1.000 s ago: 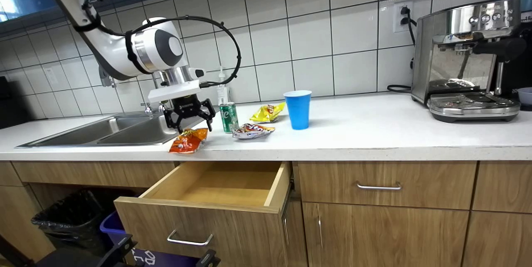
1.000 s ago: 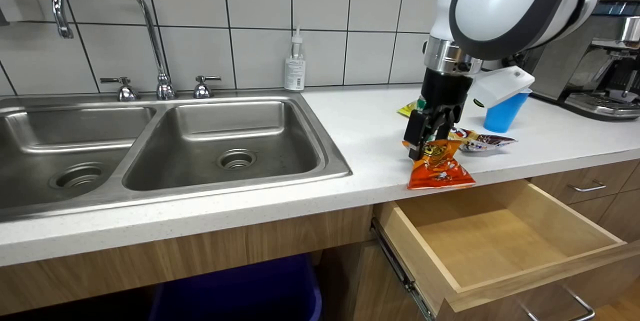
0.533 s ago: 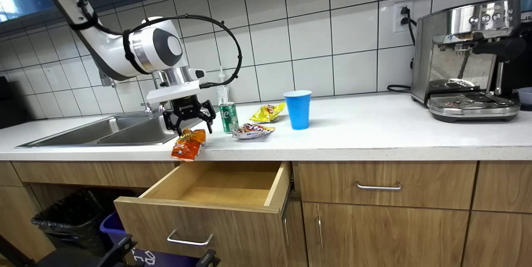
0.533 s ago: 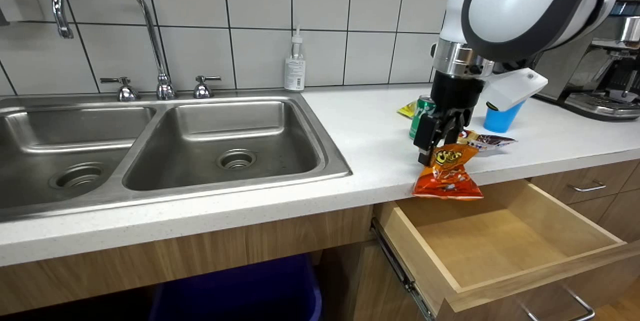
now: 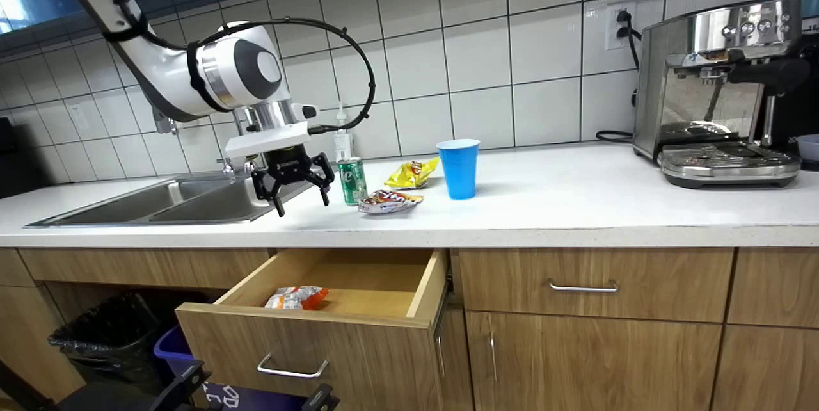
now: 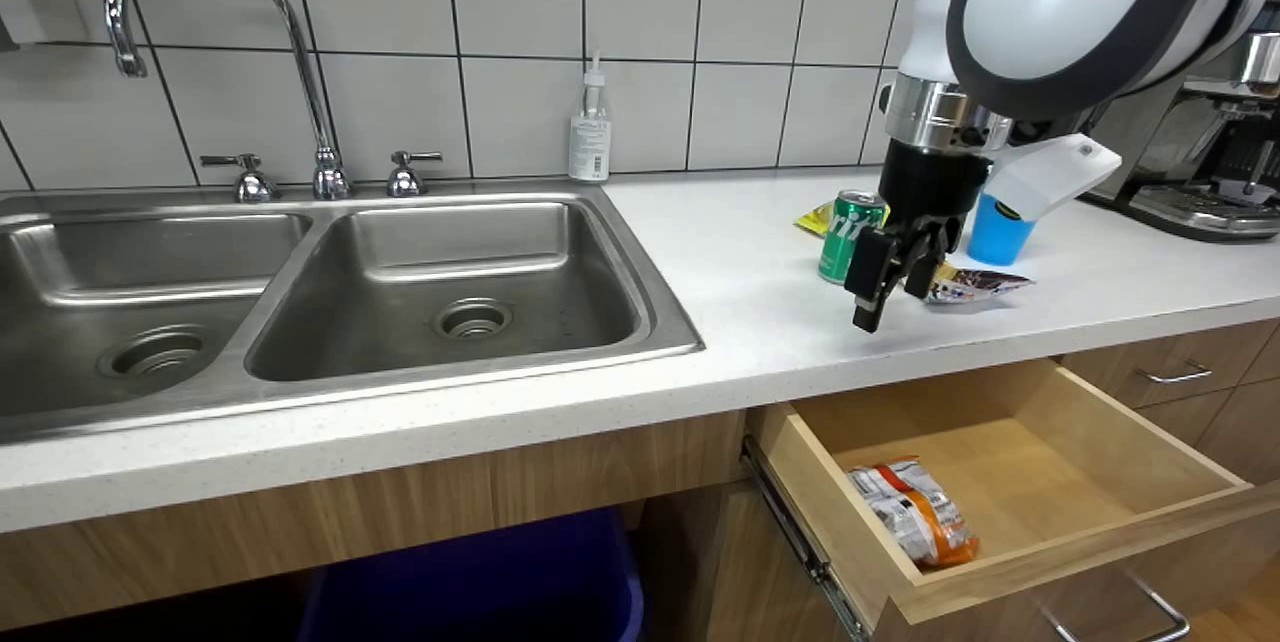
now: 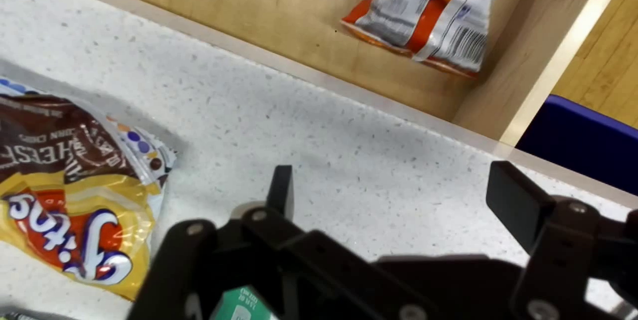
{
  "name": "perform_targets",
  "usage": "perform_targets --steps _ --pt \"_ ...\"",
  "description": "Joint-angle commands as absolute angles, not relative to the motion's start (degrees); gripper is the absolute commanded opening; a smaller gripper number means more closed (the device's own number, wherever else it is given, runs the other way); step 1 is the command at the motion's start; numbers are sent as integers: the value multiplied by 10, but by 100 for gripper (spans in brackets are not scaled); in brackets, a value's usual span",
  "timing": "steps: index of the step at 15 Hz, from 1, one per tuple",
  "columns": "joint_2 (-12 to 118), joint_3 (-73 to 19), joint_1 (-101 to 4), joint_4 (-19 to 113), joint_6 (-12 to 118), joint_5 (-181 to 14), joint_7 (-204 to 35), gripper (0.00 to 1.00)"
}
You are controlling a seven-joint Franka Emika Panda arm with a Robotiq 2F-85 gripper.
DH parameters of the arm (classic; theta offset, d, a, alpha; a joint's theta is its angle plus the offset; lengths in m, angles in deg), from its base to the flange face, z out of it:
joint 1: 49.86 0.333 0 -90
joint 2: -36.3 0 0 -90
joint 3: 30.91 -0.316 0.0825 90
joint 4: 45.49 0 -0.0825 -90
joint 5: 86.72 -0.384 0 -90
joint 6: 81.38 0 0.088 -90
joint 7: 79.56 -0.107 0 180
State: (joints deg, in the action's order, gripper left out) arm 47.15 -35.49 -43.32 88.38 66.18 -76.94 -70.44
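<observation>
My gripper (image 7: pixel 391 185) stands open above the white counter (image 7: pixel 349 160), with nothing between its fingers. In both exterior views the gripper (image 5: pixel 303 207) (image 6: pixel 890 310) hovers over the counter near its front edge, behind the pulled-out drawer (image 5: pixel 365 283) (image 6: pixel 1040 462). An orange snack bag (image 5: pixel 297 297) (image 6: pixel 915 512) lies in that drawer, its silver back showing; the wrist view has this bag (image 7: pixel 433 16) at the top. Closest to the fingers are a green can (image 5: pixel 352 180) (image 6: pixel 848 237) and a brown-and-yellow Fritos bag (image 7: pixel 70 185) (image 5: pixel 389 202).
A yellow bag (image 5: pixel 413 174) and a blue cup (image 5: pixel 458 169) stand farther along the counter. The steel sink (image 6: pixel 640 302) is at its left, with a soap bottle (image 6: pixel 590 137) behind. An espresso machine (image 5: pixel 723 91) occupies the right. Below is a blue bin (image 6: pixel 480 582).
The orange bag, earlier at the fingertips and slipping over the counter's front edge, has dropped into the drawer and turned over. The gripper has shifted slightly rightward in an exterior view.
</observation>
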Motion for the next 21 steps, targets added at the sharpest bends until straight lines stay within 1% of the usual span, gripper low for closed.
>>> perform_targets --steps 1,14,21 --pt "443 -360 -442 906 665 -775 -688 100" --pt "412 -356 -441 892 645 -843 -749 100" --pt "379 -346 -443 885 649 -842 -797 100"
